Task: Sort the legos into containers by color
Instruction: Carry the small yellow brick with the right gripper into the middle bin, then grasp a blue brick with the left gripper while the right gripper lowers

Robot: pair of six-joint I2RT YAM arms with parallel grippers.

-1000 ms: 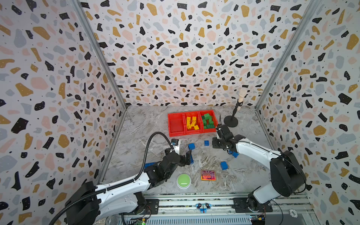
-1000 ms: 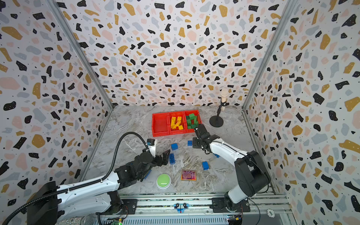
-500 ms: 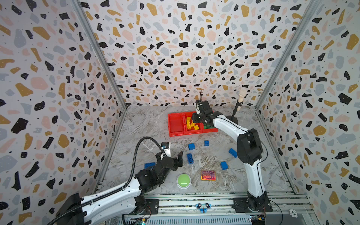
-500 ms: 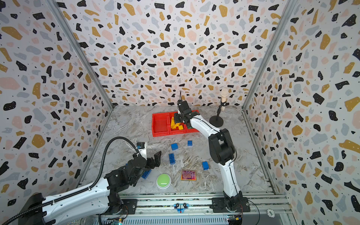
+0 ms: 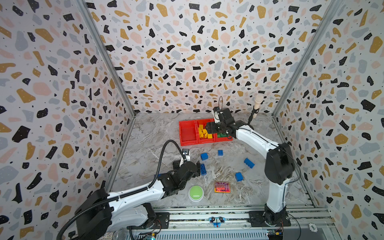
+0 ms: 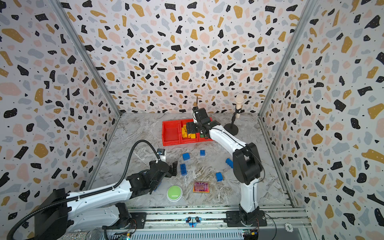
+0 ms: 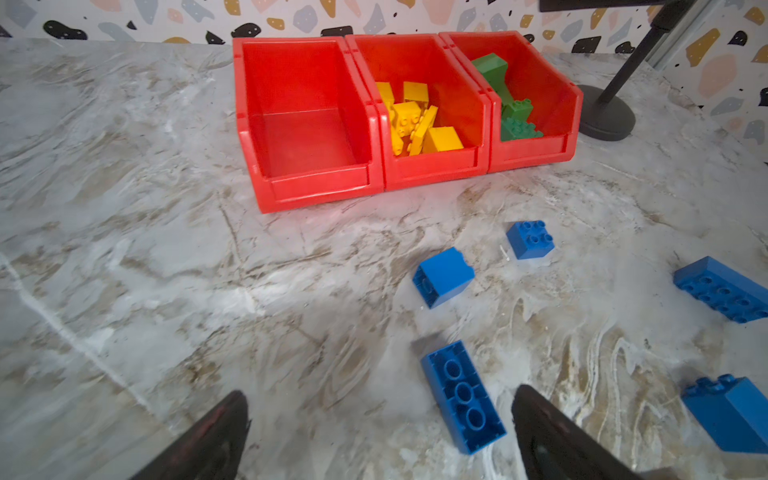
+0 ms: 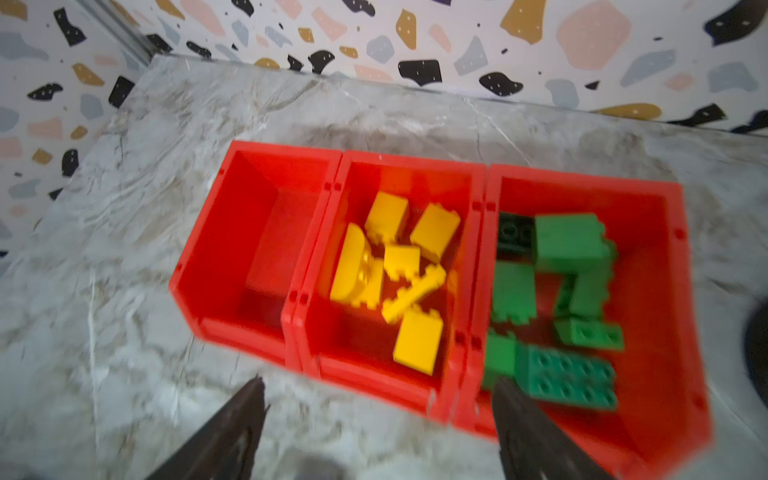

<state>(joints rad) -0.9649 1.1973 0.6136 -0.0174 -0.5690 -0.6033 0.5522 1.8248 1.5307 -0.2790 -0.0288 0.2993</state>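
Note:
Three joined red containers (image 5: 187,143) (image 7: 316,189) stand at the back of the table. The left one is empty, the middle one holds yellow legos (image 8: 417,343) and the right one holds green legos (image 8: 567,243). My right gripper (image 5: 208,129) (image 8: 378,382) hovers open over the front edge of the containers, with nothing between its fingers. Several blue legos (image 5: 204,156) (image 6: 218,176) lie loose on the table. My left gripper (image 5: 198,168) (image 7: 380,397) is open and low. An upside-down oblong blue lego (image 7: 461,395) (image 6: 183,169) lies just beyond its fingers, untouched.
A round green button (image 5: 196,193) and a shiny pink-orange card (image 5: 222,186) lie near the front edge. A microphone stand (image 6: 231,129) rises at the back right beside the containers. Speckled walls close in three sides. A metal rail (image 5: 207,216) runs along the front.
My right arm has swung from the middle of the table up to the containers, and its jaws have gone from shut to open. My left gripper drew back, then came forward toward the oblong blue lego.

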